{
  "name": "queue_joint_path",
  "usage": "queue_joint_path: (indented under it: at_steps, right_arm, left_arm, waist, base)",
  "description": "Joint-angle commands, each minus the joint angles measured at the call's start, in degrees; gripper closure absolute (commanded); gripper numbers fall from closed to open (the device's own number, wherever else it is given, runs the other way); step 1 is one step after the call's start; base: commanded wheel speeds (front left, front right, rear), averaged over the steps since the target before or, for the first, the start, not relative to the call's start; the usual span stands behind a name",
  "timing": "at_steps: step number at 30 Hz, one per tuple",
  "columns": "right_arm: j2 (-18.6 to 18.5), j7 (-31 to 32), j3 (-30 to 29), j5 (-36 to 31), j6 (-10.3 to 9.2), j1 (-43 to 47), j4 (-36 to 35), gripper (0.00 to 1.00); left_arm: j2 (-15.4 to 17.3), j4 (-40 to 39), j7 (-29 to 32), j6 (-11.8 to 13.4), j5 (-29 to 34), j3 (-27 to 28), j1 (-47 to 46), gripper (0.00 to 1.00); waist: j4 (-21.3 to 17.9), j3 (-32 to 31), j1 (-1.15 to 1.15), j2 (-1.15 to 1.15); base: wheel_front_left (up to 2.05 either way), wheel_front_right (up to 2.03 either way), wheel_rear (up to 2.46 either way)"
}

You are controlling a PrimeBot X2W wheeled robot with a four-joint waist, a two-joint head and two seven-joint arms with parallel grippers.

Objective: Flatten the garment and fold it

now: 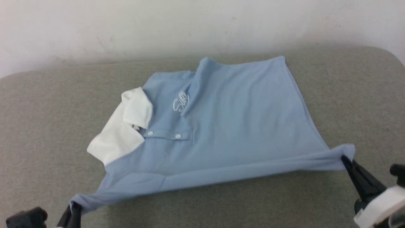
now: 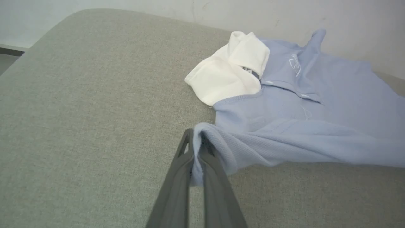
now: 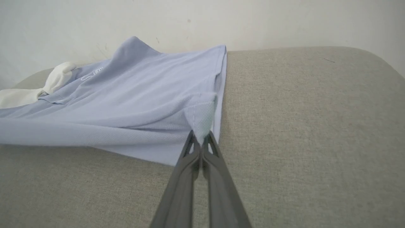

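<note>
The garment (image 1: 221, 126), a light blue polo shirt with a white sleeve, white chest lettering and small white buttons, lies partly folded on the grey padded table (image 1: 47, 126). Its near edge is lifted and stretched taut between my two grippers. My left gripper (image 1: 74, 207) is shut on the near left corner, and the left wrist view shows the garment (image 2: 300, 126) with its corner pinched in the left gripper (image 2: 196, 145). My right gripper (image 1: 345, 160) is shut on the near right corner; the right wrist view shows the garment (image 3: 126, 104) gripped by the right gripper (image 3: 200, 139).
A pale wall (image 1: 190, 25) runs along the table's far edge. Bare grey table surface (image 1: 364, 95) lies to the right of the shirt, to its left and in front of it. The table's corners are rounded.
</note>
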Motion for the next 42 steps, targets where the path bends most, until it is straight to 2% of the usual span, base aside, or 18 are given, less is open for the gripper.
queue_joint_path:
  at_steps: [1, 4, 7, 12, 18, 26, 28, 29, 30, 31, 32, 34, 35, 38, 42]
  right_arm:
    - [1.12, 1.50, -4.05, -1.50, -0.60, 3.49, -1.54, 1.00]
    - [4.24, 5.23, -9.57, -4.92, -0.60, 8.95, -6.55, 1.00]
    - [6.40, 7.71, -12.60, -7.02, -0.60, 11.12, -10.44, 1.00]
    - [10.59, 13.95, -16.14, -10.41, -0.60, 8.99, -15.52, 1.00]
    - [11.01, 17.91, -13.32, -11.93, -0.60, -1.10, -9.52, 1.00]
    - [10.52, 17.19, -7.41, -11.29, -0.60, -11.91, 2.42, 1.00]
    - [10.67, 16.84, -5.70, -10.56, -0.60, -14.00, 5.53, 0.65]
    - [10.69, 16.69, -4.66, -10.13, -0.60, -15.03, 7.19, 0.51]
    - [10.66, 16.36, -3.56, -9.90, -0.60, -15.98, 8.71, 0.11]
    - [10.76, 15.89, -2.59, -9.62, -0.60, -16.77, 10.07, 0.00]
    - [10.87, 15.48, -1.63, -9.21, -0.60, -17.43, 11.37, 0.00]
    - [10.77, 13.70, 0.20, -8.59, -0.60, -18.58, 13.26, 0.00]
    - [10.64, 12.38, 0.93, -8.29, -0.60, -18.95, 13.90, 0.00]
    - [10.26, 7.44, 2.10, -7.91, -0.60, -18.85, 14.12, 0.00]
    - [9.83, 2.08, 1.36, -8.64, -0.60, -16.39, 11.70, 0.00]
  left_arm:
    - [0.80, -0.67, 1.46, 1.87, -0.21, 1.16, 2.17, 1.00]
    - [1.42, -3.11, 3.41, 2.49, -0.43, 1.32, 3.66, 1.00]
    - [2.22, -4.05, 3.76, 2.42, -0.21, 1.69, 2.82, 1.00]
    - [3.60, -1.80, 4.80, -0.33, -1.34, 0.18, -5.98, 1.00]
    - [3.69, 8.09, 4.69, -4.80, -1.93, -3.63, -20.77, 1.00]
    - [0.45, 24.64, 1.82, -8.98, -2.18, -7.62, -34.34, 1.00]
    - [-0.49, 28.49, 0.91, -10.12, -2.49, -8.33, -36.65, 1.00]
    - [-0.85, 30.33, 0.11, -10.66, -2.39, -8.66, -37.72, 1.00]
    - [-1.31, 32.24, -0.40, -11.30, -2.46, -9.10, -38.61, 1.00]
    - [-1.87, 34.11, -0.58, -11.99, -2.81, -9.54, -39.29, 1.00]
    - [-2.25, 35.69, -1.08, -12.53, -2.91, -9.83, -39.95, 1.00]
    - [-2.94, 38.30, -2.26, -13.36, -3.24, -10.03, -40.91, 0.49]
    - [-3.14, 39.35, -2.80, -13.73, -3.45, -10.01, -41.18, 0.00]
    - [-3.18, 40.89, -4.35, -14.26, -3.78, -9.66, -41.02, 0.00]
    - [-1.57, 39.32, -4.00, -13.97, -4.19, -8.75, -39.09, 0.00]
  waist:
    - [1.19, -1.17, 0.01, 0.00]
    - [1.64, -1.12, 0.01, 0.00]
    - [1.73, -0.65, 0.01, 0.00]
    - [1.18, 1.99, 0.01, 0.00]
    - [0.31, 5.92, 0.01, 0.00]
    - [-0.27, 9.91, 0.01, 0.00]
    - [-0.43, 10.64, 0.01, 0.00]
    - [-0.54, 10.95, 0.01, 0.00]
    - [-0.64, 11.13, 0.01, 0.00]
    - [-0.72, 11.20, 0.01, 0.00]
    - [-0.78, 11.23, 0.01, 0.00]
    - [-0.84, 11.03, 0.01, 0.00]
    - [-0.83, 10.76, 0.01, 0.00]
    - [-0.71, 9.30, 0.01, 0.00]
    - [-0.68, 6.76, 0.01, 0.00]
  base:
    - [0.00, 0.00, 0.00]
    - [0.00, 0.00, 0.00]
    - [0.00, 0.00, 0.00]
    - [0.00, 0.00, 0.00]
    - [0.00, 0.00, 0.00]
    - [0.00, 0.00, 0.00]
    - [0.00, 0.00, 0.00]
    - [0.00, 0.00, 0.00]
    - [0.00, 0.00, 0.00]
    - [0.00, 0.00, 0.00]
    - [0.00, 0.00, 0.00]
    - [0.00, 0.00, 0.00]
    - [0.00, 0.00, 0.00]
    - [0.00, 0.00, 0.00]
    - [0.00, 0.00, 0.00]
